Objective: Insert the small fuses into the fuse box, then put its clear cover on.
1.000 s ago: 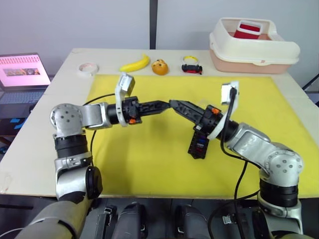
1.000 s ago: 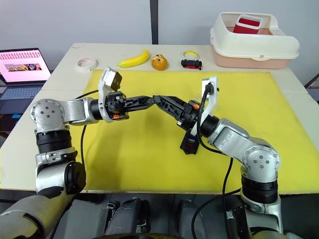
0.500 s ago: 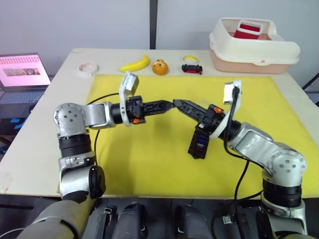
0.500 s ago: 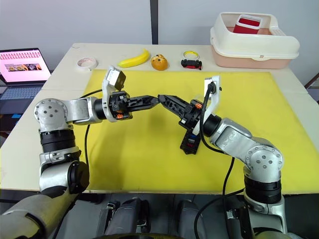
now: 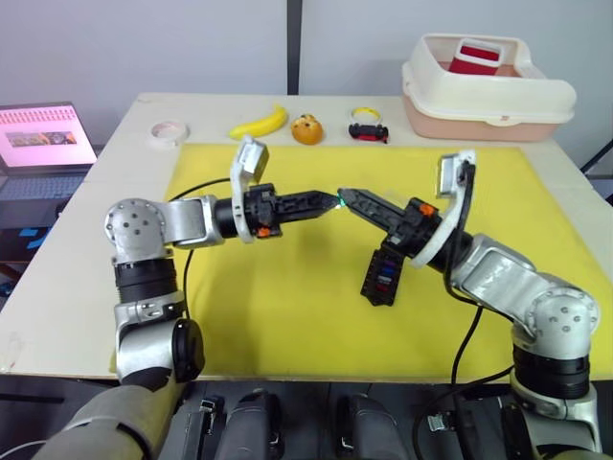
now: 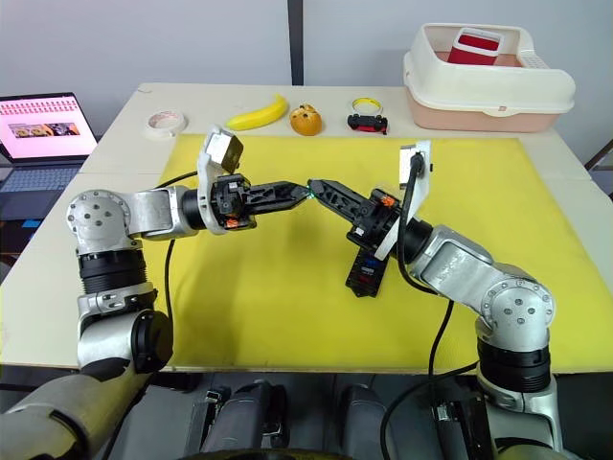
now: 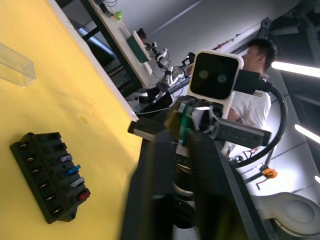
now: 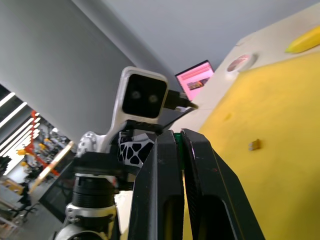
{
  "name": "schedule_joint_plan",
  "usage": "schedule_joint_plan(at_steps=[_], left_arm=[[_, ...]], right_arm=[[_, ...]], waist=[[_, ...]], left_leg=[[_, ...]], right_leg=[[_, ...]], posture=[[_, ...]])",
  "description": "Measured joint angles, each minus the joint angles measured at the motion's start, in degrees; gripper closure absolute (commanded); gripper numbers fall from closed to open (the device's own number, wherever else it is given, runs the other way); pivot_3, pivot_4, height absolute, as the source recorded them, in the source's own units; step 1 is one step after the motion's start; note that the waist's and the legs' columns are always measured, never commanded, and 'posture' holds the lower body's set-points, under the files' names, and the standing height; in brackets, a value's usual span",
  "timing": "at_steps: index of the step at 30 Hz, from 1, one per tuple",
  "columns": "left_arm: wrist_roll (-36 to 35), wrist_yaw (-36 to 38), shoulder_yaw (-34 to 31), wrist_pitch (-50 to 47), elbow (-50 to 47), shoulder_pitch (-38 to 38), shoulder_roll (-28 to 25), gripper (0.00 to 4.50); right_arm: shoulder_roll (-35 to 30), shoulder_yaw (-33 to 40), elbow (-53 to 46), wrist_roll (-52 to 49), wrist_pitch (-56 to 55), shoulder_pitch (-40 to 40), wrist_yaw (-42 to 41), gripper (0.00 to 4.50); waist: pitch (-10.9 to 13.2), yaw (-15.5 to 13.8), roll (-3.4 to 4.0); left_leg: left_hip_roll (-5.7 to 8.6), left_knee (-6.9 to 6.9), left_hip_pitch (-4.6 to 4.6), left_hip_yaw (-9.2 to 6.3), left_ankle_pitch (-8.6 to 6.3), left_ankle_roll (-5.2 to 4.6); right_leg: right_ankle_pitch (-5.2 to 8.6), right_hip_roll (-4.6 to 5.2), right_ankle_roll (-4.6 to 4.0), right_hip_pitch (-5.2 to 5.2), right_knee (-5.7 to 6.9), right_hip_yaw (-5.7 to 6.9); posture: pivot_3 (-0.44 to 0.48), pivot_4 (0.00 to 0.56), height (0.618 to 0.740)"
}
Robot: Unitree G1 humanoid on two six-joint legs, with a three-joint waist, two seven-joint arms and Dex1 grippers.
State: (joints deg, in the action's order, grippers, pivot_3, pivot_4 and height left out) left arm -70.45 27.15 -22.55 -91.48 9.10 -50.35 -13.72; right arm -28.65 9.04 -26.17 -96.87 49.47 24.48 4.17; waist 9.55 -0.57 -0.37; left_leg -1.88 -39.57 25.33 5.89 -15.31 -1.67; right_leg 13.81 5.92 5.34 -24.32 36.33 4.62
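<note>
Desk (image 5: 86, 240) is light wood, with a yellow mat (image 5: 287, 297) covering most of it. Cream-white bin (image 5: 488, 91) sits at the far right corner off the mat, a laptop (image 5: 43, 144) off the left edge. Along the far edge: tape roll (image 5: 170, 130), banana (image 5: 261, 123), small orange object (image 5: 306, 128), black-and-red toy car (image 5: 370, 131).

Left hand (image 5: 333, 200) and right hand (image 5: 347, 197) meet tip to tip above mid-mat. A green fuse (image 5: 340, 199) sits between the tips. Left hand is letting go of it, green bit visible between its fingers in the left wrist view. Right hand's fingers are pressed nearly together with green showing in the gap; can't tell if it grips.

Fuse box (image 7: 47, 172) lies flat on the mat below the right hand: black ribbed block with purple, blue, grey and red fuses seated in one row. Clear cover (image 7: 16, 70) lies on the mat, well apart from the box. One small fuse (image 8: 255, 145) sits loose on the mat.
</note>
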Motion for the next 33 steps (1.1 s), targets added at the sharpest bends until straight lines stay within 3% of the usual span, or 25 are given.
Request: schedule_joint_plan(at_steps=[4, 10, 12, 17, 24, 33], left_arm=[[3.98, 8.25, 8.06, 4.67, -4.67, 2.21, -8.82, 0.63], [17.76, 30.28, 24.78, 24.74, -14.14, 6.35, -22.46, 0.63], [22.13, 34.58, 28.1, 31.48, -14.88, 7.03, -23.01, 0.06], [38.54, 41.77, 37.35, 57.28, -15.94, 9.55, -21.67, 0.02], [48.32, 44.27, 42.77, 71.8, -10.46, 9.74, -15.39, 0.02], [53.22, 45.02, 43.77, 76.59, -4.28, 9.0, -12.05, 0.02]], right_arm=[[-4.95, 0.51, -0.28, -2.67, 0.31, 0.17, -0.02, 4.5], [-21.1, 3.39, -0.34, -1.66, 5.95, -0.79, -8.41, 4.5], [-24.35, 3.77, -0.4, 1.11, 7.2, -1.2, -12.28, 4.5], [-36.35, -0.75, -1.24, 23.45, 5.65, -2.16, -28.05, 4.5], [-37.34, -13.99, 1.6, 51.88, -7.78, -3.07, -42.68, 4.5], [-31.35, -17.74, 8.46, 66.34, -15.1, -0.31, -50.44, 4.5]], waist=[[0.01, 0.08, 0.01], [0.02, -0.3, 0.03], [0.01, -0.22, 0.02], [0.03, -0.25, 0.11], [0.04, -0.2, 0.1], [0.04, -0.25, 0.1]], left_leg=[[0.01, 0.08, -0.02, 0.05, 0.01, 0.03], [0.03, 0.31, -0.02, 0.07, -0.08, -0.14], [0.02, 0.31, -0.02, 0.08, -0.09, -0.16], [0.03, 0.31, 0.0, 0.1, -0.13, -0.22], [0.05, 0.3, 0.03, 0.12, -0.13, -0.22], [0.06, 0.28, 0.03, 0.12, -0.11, -0.21]], right_leg=[[0.01, 0.0, -0.01, -0.03, -0.04, -0.01], [0.09, 0.04, -0.22, -0.05, -0.25, -0.01], [0.08, 0.03, -0.26, -0.05, -0.26, -0.01], [0.07, 0.03, -0.26, -0.08, -0.31, -0.01], [-0.02, 0.0, -0.08, -0.14, -0.29, -0.02], [-0.03, -0.01, -0.05, -0.13, -0.23, 0.0]], posture=[[0.0, 0.15, 0.74], [0.0, 0.15, 0.74], [0.0, 0.15, 0.74], [0.0, 0.15, 0.74], [0.0, 0.15, 0.74], [0.0, 0.15, 0.74]])
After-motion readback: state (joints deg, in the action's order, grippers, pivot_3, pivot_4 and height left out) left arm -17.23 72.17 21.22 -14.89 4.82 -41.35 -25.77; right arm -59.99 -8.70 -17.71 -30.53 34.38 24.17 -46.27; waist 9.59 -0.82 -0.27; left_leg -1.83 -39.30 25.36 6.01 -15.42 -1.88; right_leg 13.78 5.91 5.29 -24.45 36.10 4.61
